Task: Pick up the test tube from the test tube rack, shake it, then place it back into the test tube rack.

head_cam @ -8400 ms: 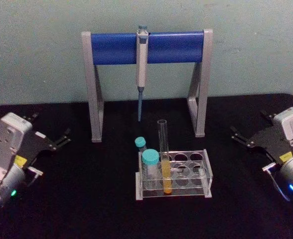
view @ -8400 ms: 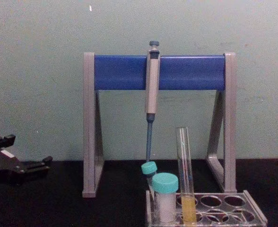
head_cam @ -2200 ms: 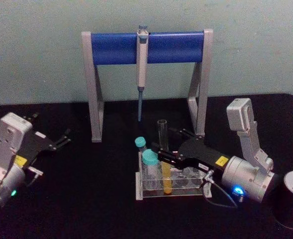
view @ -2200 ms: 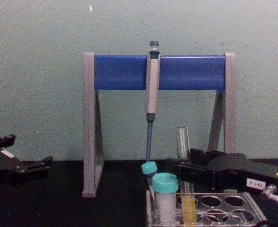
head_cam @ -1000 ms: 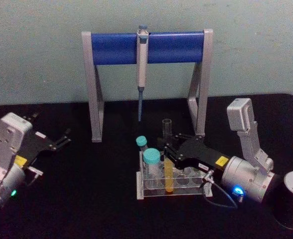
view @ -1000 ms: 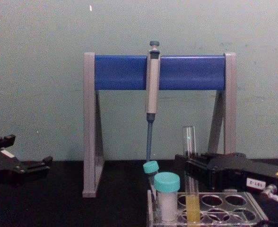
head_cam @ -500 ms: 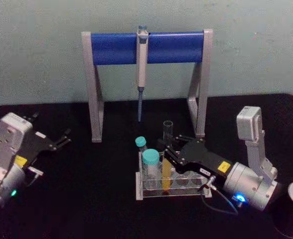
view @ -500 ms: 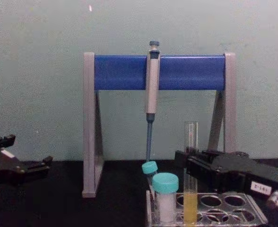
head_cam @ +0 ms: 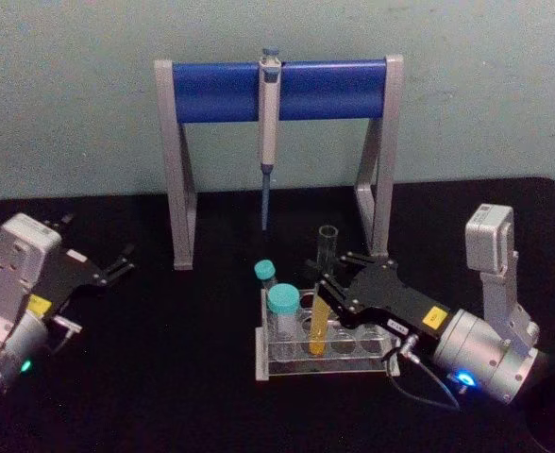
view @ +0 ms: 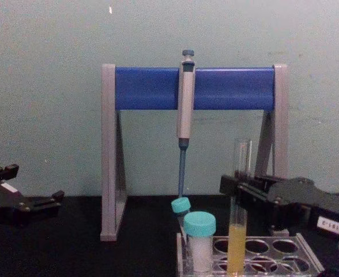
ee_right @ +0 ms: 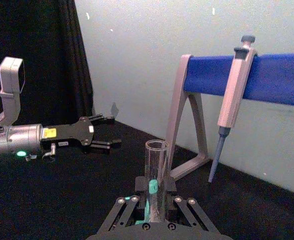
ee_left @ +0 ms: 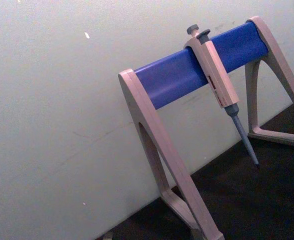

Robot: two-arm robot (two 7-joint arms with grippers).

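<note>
The right pincer (head_cam: 327,291) reaches in from the right over the low clear plastic test tube rack (head_cam: 287,363) at the middle of the black desk (head_cam: 164,377). It is clamped on the tall slim clear glass test tube (head_cam: 327,250), gripping it about halfway up its length. The open mouth of the test tube stands clear above the fingers. The rounded lower part with the yellow-orange liquid hangs below them, its end down among the round holes of the rack. In the head view the test tube leans, its mouth tipped toward the right and its bottom toward the left.

Just left of it in the rack stands a shorter teal-capped tube of white contents (head_cam: 284,311), with a small slanted teal-capped tube (head_cam: 264,274) behind that.

Behind the rack stands the tall grey-and-blue pipette stand (head_cam: 277,90), with a grey pipette (head_cam: 269,123) hanging from its bar.

The left pincer (head_cam: 96,243) rests at the left side of the desk, well apart from the rack, its fingers spread and empty.
</note>
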